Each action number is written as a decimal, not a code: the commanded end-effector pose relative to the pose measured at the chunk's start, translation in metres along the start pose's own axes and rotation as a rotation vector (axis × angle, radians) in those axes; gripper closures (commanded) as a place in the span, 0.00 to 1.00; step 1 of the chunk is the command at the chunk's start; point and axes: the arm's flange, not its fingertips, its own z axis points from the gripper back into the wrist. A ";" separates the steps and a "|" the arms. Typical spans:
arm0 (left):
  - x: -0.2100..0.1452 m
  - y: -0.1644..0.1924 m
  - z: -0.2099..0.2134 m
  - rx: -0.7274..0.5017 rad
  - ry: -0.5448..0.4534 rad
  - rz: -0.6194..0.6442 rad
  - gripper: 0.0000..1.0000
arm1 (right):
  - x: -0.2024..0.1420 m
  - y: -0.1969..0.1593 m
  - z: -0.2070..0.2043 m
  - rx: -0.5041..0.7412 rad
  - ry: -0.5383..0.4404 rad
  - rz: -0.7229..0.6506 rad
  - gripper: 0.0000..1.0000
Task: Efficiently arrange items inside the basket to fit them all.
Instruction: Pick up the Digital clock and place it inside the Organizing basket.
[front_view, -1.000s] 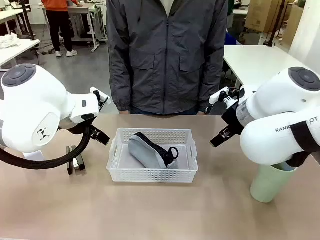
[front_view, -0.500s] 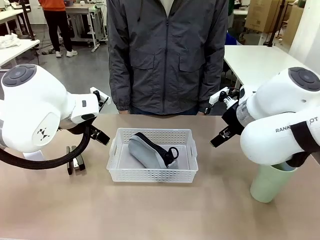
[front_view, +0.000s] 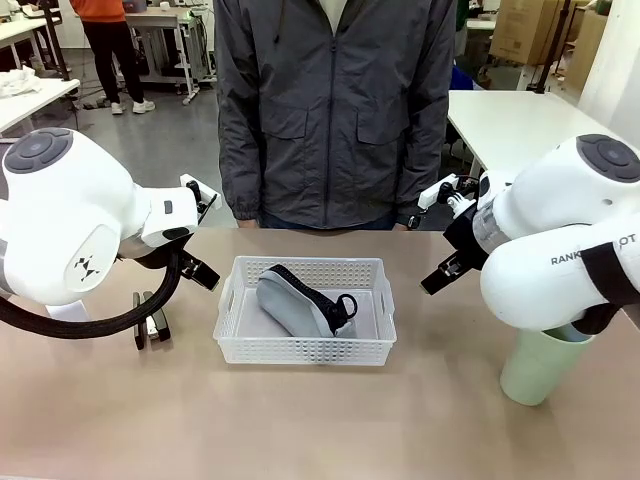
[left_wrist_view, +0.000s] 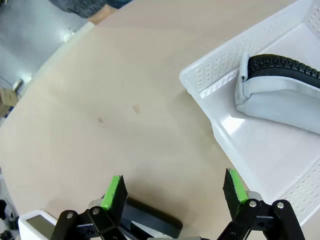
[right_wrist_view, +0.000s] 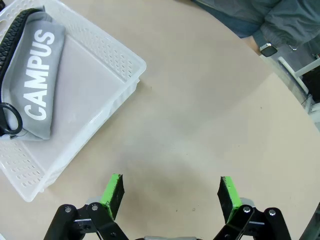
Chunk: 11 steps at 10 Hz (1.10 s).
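Nothing has shifted since the earlier frames. Black stapler (front_view: 150, 322) lies on the table at left, near the left gripper (left_wrist_view: 175, 187), whose jaws are spread wide and empty. Grey pouch (front_view: 295, 300) lies inside the basket (front_view: 305, 352), between both grippers and apart from each. Its long axis is diagonal, with the ring end toward near-right. Right gripper (right_wrist_view: 171, 192) is likewise spread and empty. Green cup (front_view: 535, 372) stands upright at far right.

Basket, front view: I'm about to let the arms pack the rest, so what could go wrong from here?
1. The grey pouch lies diagonally across the basket, so the other items may not fit around it.
2. The green cup stands right under the right arm; a swing could tip it.
3. The stapler sits partly hidden beneath the left arm.
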 end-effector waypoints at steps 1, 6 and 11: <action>0.000 0.000 0.000 0.000 0.000 -0.001 0.00 | 0.000 0.000 0.000 0.000 0.000 -0.001 0.00; 0.000 0.000 0.000 0.000 0.000 -0.001 0.00 | 0.000 0.000 0.000 0.000 0.000 -0.001 0.00; 0.000 0.000 0.000 0.000 0.000 0.000 0.00 | 0.000 0.000 0.000 0.000 0.000 0.000 0.00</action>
